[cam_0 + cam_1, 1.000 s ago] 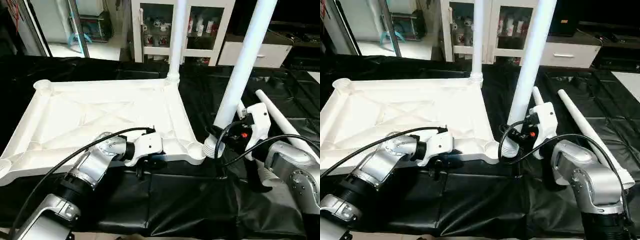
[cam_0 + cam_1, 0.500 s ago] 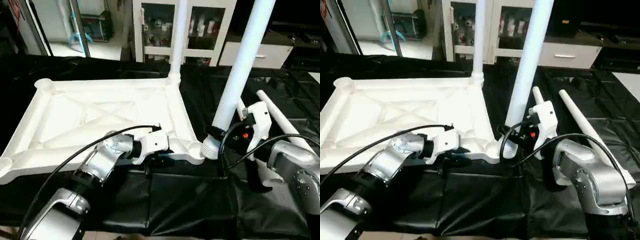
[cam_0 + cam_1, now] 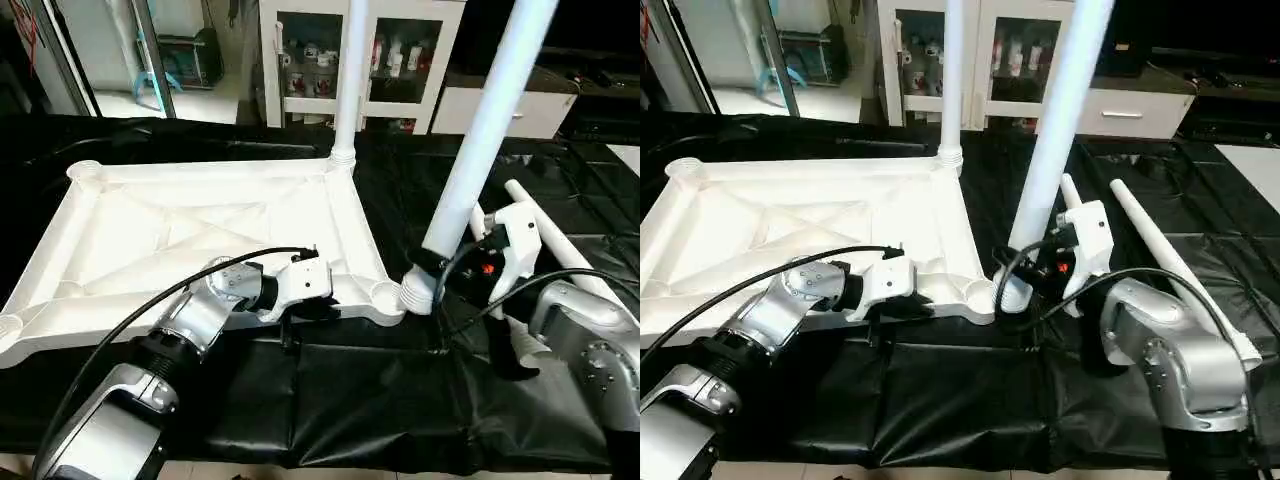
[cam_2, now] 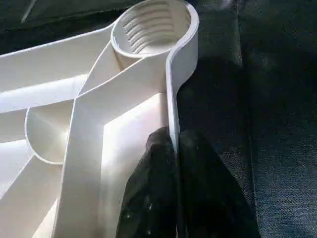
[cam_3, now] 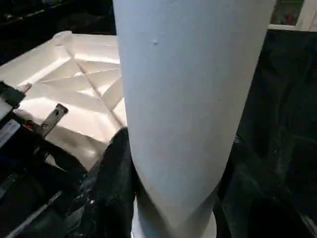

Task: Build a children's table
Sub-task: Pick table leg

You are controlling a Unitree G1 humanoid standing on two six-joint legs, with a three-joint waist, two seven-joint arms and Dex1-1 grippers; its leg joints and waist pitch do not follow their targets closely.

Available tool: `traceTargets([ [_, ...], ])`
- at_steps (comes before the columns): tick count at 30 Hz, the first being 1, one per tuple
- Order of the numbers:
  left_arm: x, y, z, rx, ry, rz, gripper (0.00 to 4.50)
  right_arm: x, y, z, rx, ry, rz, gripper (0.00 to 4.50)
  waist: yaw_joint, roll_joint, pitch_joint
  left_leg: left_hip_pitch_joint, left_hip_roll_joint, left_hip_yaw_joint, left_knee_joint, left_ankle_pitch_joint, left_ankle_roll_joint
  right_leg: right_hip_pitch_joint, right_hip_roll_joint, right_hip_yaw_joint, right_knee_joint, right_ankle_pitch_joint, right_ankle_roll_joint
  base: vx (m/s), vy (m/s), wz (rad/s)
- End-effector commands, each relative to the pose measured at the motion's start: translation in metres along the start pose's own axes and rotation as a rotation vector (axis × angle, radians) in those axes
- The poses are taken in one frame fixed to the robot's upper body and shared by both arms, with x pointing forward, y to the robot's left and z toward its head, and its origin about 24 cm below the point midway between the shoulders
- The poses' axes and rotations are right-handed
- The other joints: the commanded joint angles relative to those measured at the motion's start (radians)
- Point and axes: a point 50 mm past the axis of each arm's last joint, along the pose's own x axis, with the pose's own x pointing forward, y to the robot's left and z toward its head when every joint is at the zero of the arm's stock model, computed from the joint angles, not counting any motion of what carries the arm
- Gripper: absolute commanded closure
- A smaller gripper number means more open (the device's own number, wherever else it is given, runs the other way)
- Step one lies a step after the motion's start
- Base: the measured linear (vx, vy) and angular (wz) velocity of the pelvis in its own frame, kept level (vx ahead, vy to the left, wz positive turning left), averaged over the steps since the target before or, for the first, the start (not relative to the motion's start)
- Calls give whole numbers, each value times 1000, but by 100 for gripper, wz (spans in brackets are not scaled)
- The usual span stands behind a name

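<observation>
The left gripper (image 4: pixel 176 193) is pinched on the near rim of the table top (image 3: pixel 190 235), one black finger inside the wall and one outside, close to the empty threaded corner socket (image 4: pixel 151 25). The right gripper (image 3: pixel 432 268) is clamped around the lower end of a leg (image 3: pixel 480 130), just above its ribbed base. That leg is held nearly upright, leaning slightly, with its long axis rising out of frame; its base is seen just beside the near right corner socket, and whether it touches the socket cannot be told.

The table top lies upside down on the black-covered desk (image 3: pixel 380 400), ribbed X-braced underside up, its long side running left to right. A second leg (image 3: pixel 347 75) stands upright in the far right corner socket. Two more legs lie flat on the desk beyond the right arm: one (image 3: pixel 1175 265) pointing away, another (image 3: pixel 1072 195) partly hidden behind the wrist. A white glass-fronted cabinet (image 3: pixel 380 50) stands behind the desk.
</observation>
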Motion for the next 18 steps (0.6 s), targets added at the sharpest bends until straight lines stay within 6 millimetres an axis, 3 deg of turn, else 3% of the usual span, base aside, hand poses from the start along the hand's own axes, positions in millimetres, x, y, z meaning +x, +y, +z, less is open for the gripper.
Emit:
traceTargets([
  [1, -2, -9, -24, -57, 109, -37, 448, -2, -2, 3, -18, -24, -21, 266, 1, -3, -47, 3, 46, -20, -85, -321, -25, 35, -59, 41, -91, -421, -114, 0, 0, 0],
  [5, -3, -14, -28, -71, 128, -62, 450, 1, -3, 3, -13, -29, -39, 266, 3, -7, -48, 3, 47, -18, -86, -314, -23, 34, -61, 42, -87, -396, -126, 0, 0, 0],
  [6, -9, -19, -36, -91, 163, -97, 450, 5, -5, 7, -7, -53, -64, 266, 4, -3, -48, 2, 47, -19, -87, -307, -25, 35, -63, 42, -84, -385, -133, 0, 0, 0],
  [9, -19, -25, -44, -117, 190, -110, 450, 10, -6, 11, 18, -75, -68, 266, -5, -4, -46, -8, 44, -23, -92, -302, -32, 42, -62, 39, -83, -411, -125, 0, 0, 0],
  [11, -28, -29, -47, -151, 191, -112, 450, 11, -7, 14, 15, -94, -63, 266, -4, -7, -47, 1, 44, -19, -89, -306, -30, 36, -61, 41, -87, -420, -120, 0, 0, 0],
  [12, -37, -33, -50, -169, 201, -114, 450, 11, -6, 15, -13, -98, -51, 266, -5, -2, -50, -3, 49, -21, -91, -281, -34, 40, -65, 43, -75, -373, -136, 0, 0, 0],
  [16, -61, -44, -59, -203, 271, -108, 450, 11, 0, 12, -166, -114, 9, 266, -18, 1, -48, -1, 46, -13, -89, -266, -23, 39, -55, 43, -70, -297, -164, 0, 0, 0],
  [18, -64, -45, -58, -207, 278, -70, 450, 12, -1, 6, -86, -81, 36, 266, -22, 0, -48, -1, 44, -13, -88, -249, -9, 43, -52, 43, -69, -285, -174, 0, 0, 0],
])
